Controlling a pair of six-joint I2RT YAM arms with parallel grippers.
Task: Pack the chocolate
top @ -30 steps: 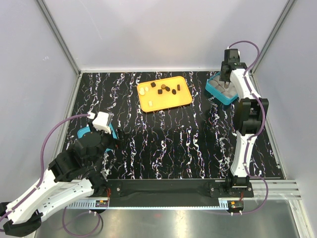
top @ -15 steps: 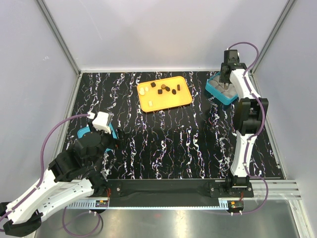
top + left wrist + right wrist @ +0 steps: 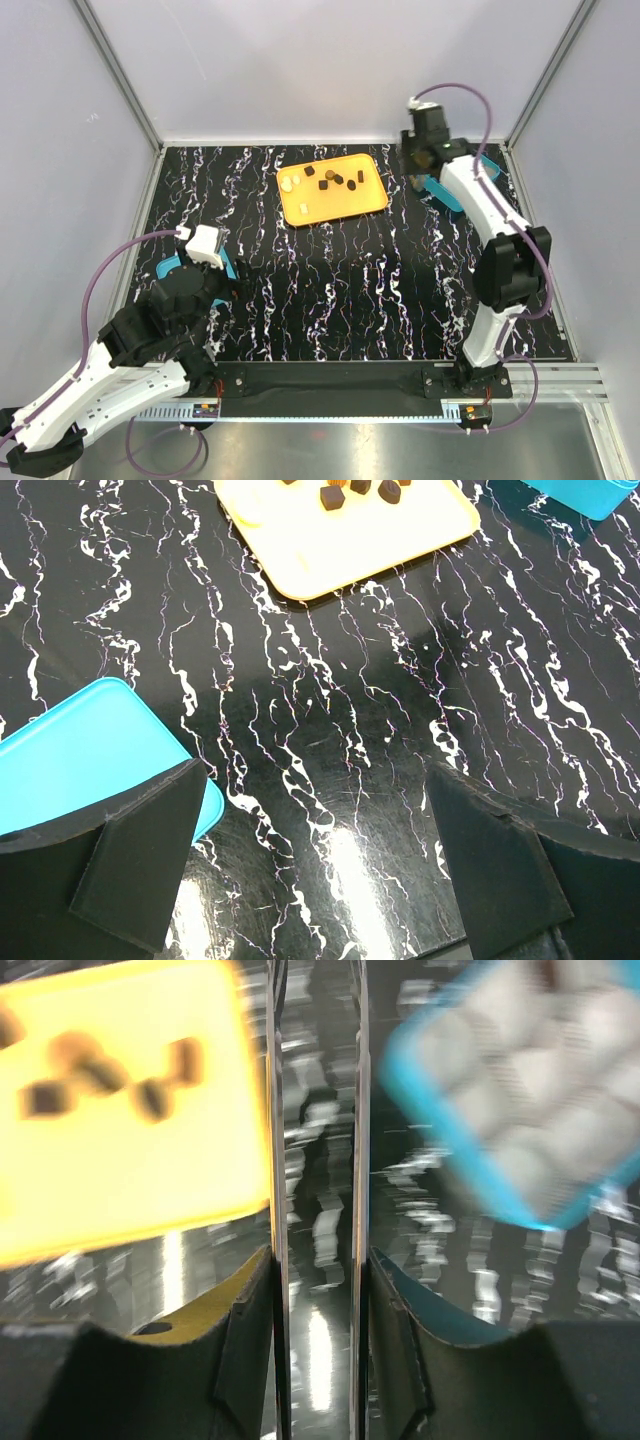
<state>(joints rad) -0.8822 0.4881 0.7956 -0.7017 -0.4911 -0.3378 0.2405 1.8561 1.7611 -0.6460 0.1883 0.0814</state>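
Chocolate (image 3: 338, 180), dark lumps and a few pale ovals, lies loose on the orange tray (image 3: 330, 207) just to the left of the right claw (image 3: 316, 1110). The teal box (image 3: 585, 492) with its grey cups sits close on that claw's other side. The claw hangs over the bare strip of worktop (image 3: 340, 290) between them, its jaws drawn to a narrow slot with nothing in it.

The left claw (image 3: 315, 775) is spread wide and idle, high over the worktop with the tray well ahead of it and a flat teal piece (image 3: 90, 750) at its left finger.

The likely trouble is that a slot this narrow may not take a lump unless it widens. The dark pieces also crowd together, so a finger coming down could nudge neighbours or skid one off the shallow tray. The wrist view is smeared, and a hurried approach would make a clipped tray edge more likely.
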